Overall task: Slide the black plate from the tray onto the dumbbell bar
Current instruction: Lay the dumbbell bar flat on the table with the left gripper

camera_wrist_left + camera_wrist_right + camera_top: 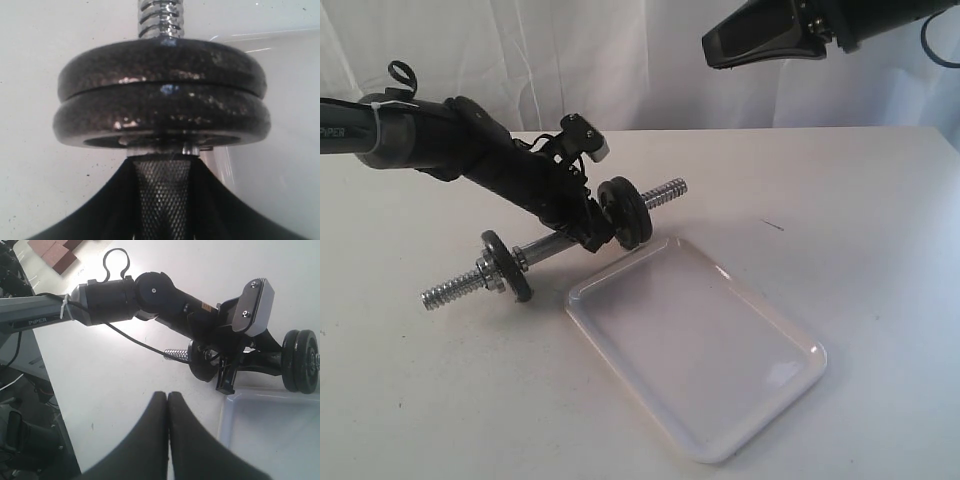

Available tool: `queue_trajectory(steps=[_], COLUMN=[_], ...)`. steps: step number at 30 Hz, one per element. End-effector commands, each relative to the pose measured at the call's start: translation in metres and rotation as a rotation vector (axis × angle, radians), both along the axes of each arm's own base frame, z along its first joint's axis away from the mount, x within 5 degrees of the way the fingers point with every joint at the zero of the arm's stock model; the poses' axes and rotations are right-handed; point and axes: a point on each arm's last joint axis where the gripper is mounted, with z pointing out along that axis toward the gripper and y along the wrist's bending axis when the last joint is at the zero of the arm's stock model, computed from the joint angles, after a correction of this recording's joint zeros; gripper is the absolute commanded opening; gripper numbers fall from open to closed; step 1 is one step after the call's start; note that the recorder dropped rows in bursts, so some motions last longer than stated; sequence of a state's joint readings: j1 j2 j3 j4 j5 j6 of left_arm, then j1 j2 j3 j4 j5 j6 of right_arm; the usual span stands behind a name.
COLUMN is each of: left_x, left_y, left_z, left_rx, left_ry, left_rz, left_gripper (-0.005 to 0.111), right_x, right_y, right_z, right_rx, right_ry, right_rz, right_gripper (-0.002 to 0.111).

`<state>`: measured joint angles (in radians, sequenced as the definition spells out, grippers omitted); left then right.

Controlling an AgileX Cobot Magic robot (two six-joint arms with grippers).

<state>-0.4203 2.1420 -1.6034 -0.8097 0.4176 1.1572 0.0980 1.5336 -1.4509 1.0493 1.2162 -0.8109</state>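
The chrome dumbbell bar (546, 248) lies tilted, its threaded end (665, 188) raised beside the white tray (700, 350). My left gripper (590, 230) is shut on the bar's knurled middle (162, 200). Two black discs sit pressed together on the raised end. The outer of them is the black plate (634, 216), also seen in the left wrist view (160, 62), with bare thread (160, 17) beyond it. No disc lies in the tray. A third disc (508, 265) sits at the low end. My right gripper (712, 47) hangs high above the table, shut and empty (167, 396).
The left arm (440, 135) stretches in from the left over the white table (860, 200). The tray's corner (270, 440) lies close under the right gripper's view. Brown blocks (52, 252) lie at the table's far edge.
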Motion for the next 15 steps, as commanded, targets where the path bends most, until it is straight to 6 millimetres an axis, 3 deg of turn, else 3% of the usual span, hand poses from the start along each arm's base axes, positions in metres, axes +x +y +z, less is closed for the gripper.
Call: queue_trajectory(steps=[1, 15], left_x=[-0.0002, 0.0043], left_y=[-0.0025, -0.0011], left_z=[0.0505, 0.0481], left_rx=[-0.149, -0.141], left_ry=[-0.057, -0.083], left_rz=[0.078, 0.113], left_gripper=[0.036, 0.036], right_x=[-0.0015, -0.0015], right_y=[-0.003, -0.003], right_z=[0.0034, 0.0034], right_rx=[0.009, 0.01], right_ry=[0.0, 0.003], right_rz=[-0.01, -0.012], right_gripper=[0.0, 0.0])
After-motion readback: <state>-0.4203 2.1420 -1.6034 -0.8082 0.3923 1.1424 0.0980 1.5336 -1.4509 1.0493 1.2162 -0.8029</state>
